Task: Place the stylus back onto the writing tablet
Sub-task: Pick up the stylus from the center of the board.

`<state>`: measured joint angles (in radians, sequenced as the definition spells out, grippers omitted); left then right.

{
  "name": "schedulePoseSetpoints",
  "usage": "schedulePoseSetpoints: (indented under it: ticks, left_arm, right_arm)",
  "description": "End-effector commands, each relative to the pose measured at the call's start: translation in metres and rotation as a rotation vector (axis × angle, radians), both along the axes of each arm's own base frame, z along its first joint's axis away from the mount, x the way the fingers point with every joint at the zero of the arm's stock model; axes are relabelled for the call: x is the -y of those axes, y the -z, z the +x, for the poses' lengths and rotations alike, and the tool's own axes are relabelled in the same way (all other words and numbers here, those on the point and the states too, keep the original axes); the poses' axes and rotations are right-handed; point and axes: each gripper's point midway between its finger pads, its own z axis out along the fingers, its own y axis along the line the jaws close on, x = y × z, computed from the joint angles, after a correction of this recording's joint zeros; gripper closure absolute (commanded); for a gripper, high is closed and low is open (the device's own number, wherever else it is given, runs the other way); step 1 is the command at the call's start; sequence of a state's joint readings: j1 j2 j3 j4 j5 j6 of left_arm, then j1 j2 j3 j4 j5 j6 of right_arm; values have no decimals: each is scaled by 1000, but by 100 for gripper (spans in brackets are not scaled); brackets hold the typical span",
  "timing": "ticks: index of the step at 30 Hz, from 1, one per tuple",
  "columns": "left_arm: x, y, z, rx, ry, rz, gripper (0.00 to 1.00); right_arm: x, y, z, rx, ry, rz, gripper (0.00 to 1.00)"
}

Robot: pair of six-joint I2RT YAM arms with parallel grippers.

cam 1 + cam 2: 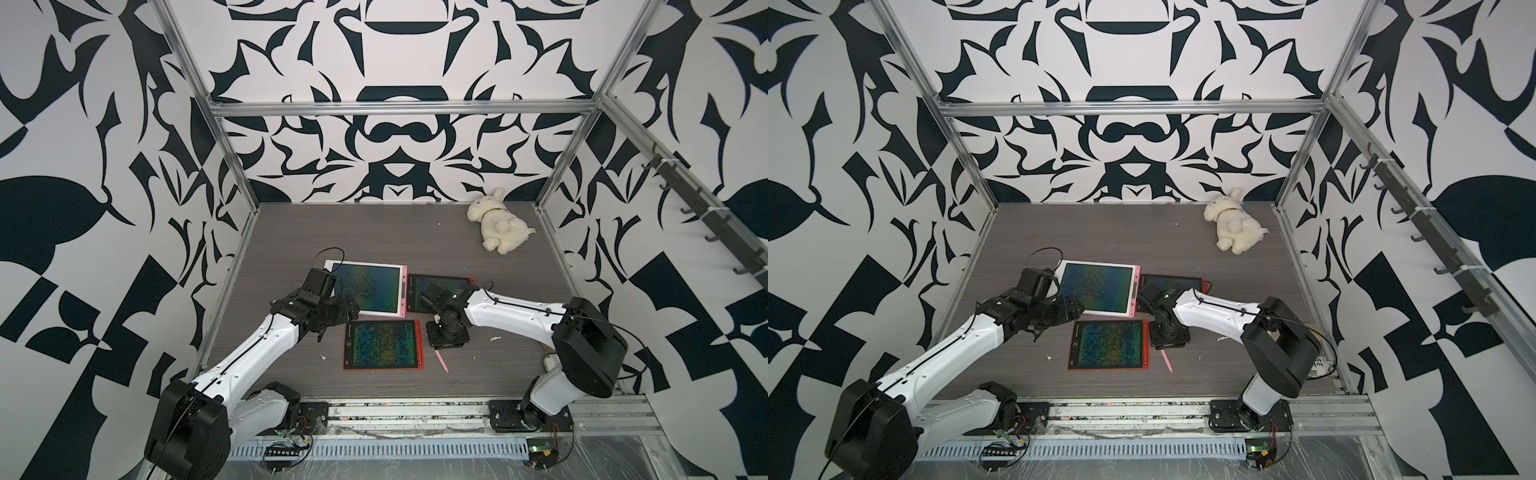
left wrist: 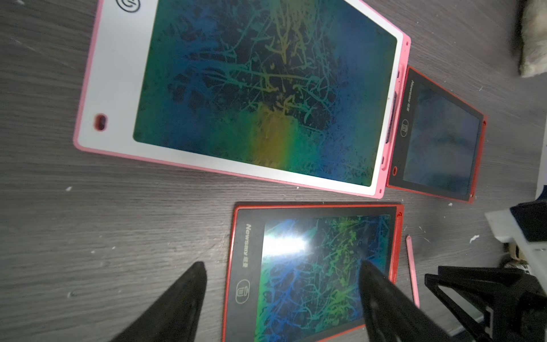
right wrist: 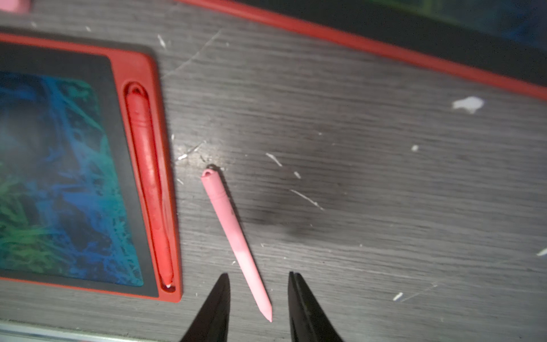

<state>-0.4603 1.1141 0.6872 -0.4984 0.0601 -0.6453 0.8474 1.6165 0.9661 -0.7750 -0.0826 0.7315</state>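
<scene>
Pink stylus (image 3: 236,242) | tip toward table's (image 1: 374,232) near edge (axis near-parallel, red tablet (image 3: 59,177))

Links (image 1: 266,336): white shells, small dark screws | Joints (image 1: 590,353): bulky black housings | Cable (image 1: 528,304): thin, black, routed along links | Fingers (image 3: 217,308): black, tapered, pointed

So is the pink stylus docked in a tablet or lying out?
Out: the pink stylus lies flat on the table beside the red tablet, not in any slot.
</scene>
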Motion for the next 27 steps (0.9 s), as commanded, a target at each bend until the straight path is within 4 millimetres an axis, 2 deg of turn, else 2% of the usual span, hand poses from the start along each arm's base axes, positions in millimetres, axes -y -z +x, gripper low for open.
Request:
schedulePoseSetpoints:
  ticks: [1, 6, 9, 11, 13, 23, 27]
  left_arm:
    - [-3, -5, 2, 11, 4, 26, 18]
    - [-6, -11, 0, 36, -6, 22, 18]
    - [-10, -13, -2, 46, -18, 32, 18]
    - [-13, -13, -3, 51, -26, 40, 18]
    - [-17, -13, -4, 54, -42, 55, 18]
    - [-34, -21, 3, 120, -142, 85, 19]
    - [-37, -25, 9, 148, -166, 93, 20]
  right_arm:
    - [-4, 2, -3, -10, -29, -8, 64]
    - [-1, 11, -2, -21, -48, -74, 68]
    - [4, 18, 1, -19, -46, -123, 75]
    - [6, 23, 3, -19, -43, -141, 84]
    - [6, 28, 5, -17, -44, -157, 100]
    - [4, 48, 22, -34, -12, -150, 100]
    - [2, 39, 23, -31, -12, -132, 100]
